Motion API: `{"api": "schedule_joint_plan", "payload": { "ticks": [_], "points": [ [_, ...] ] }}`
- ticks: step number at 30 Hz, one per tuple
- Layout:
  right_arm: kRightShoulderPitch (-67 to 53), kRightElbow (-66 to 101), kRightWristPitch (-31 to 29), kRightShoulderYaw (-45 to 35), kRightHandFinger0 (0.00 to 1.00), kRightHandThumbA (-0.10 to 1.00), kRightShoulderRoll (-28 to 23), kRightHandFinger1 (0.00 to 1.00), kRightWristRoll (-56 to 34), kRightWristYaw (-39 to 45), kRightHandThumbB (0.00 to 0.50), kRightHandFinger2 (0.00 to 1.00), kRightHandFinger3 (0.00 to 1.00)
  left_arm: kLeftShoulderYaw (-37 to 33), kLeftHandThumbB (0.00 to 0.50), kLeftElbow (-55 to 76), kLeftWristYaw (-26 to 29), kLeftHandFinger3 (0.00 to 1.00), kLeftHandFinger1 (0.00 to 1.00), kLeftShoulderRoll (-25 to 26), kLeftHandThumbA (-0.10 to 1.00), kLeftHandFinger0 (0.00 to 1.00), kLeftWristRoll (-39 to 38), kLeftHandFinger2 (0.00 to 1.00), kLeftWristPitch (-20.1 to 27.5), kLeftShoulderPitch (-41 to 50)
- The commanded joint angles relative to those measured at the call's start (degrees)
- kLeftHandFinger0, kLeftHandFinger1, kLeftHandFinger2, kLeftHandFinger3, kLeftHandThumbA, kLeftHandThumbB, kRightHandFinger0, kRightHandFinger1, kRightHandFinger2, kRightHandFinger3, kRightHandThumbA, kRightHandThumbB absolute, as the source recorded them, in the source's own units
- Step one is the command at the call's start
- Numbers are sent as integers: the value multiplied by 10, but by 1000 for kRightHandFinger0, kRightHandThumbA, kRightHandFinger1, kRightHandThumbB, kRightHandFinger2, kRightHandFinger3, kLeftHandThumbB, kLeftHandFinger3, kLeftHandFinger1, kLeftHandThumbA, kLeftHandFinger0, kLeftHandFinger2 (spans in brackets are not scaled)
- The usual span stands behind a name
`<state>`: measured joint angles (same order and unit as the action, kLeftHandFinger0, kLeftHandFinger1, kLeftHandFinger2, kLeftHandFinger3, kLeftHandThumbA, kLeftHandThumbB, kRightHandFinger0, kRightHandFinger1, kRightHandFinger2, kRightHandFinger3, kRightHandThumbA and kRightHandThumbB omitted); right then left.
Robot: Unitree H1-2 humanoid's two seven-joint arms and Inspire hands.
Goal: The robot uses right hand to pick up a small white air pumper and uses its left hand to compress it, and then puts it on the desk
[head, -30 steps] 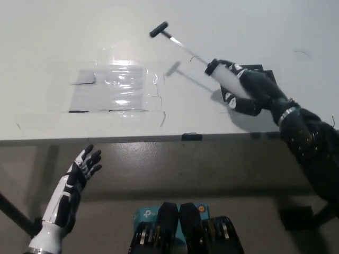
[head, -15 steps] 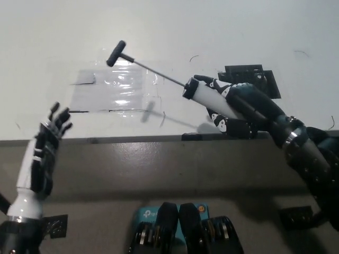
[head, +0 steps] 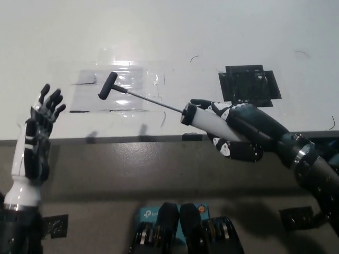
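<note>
White air pump (head: 204, 118) gripped around its barrel by black right hand (head: 238, 132), fingers wrapped closed, held above the desk's (head: 212, 32) front edge. Long axis nearly level, rising slightly toward picture left; thin rod extended, black T-handle (head: 108, 85) at far end, pointing toward the left hand, over clear taped plastic sheet (head: 114, 87). White left hand (head: 37, 137) raised at left by the desk edge, fingers spread, holding nothing, well apart from the handle. Black patch (head: 248, 83) on desk behind right hand. Bare desk beyond.
</note>
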<state>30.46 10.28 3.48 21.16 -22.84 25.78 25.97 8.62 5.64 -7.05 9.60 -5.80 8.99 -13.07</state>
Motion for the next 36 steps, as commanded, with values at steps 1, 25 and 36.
{"api": "schedule_joint_plan", "payload": {
  "ticks": [1,25,36],
  "points": [
    [15,24,5,1,86,-100,0,565,16,14,159,867,984,-9,311,8,14,1000,1000,-5,1000,1000,14,1000,16,-38],
    [30,18,22,29,32,-100,26,532,46,57,139,832,961,-68,380,43,11,1000,1000,-40,1000,1000,64,1000,-25,-64],
    [39,6,17,28,49,-100,32,545,49,62,135,843,960,-73,354,48,5,1000,1000,-39,1000,1000,67,1000,-22,-62]
  ]
}}
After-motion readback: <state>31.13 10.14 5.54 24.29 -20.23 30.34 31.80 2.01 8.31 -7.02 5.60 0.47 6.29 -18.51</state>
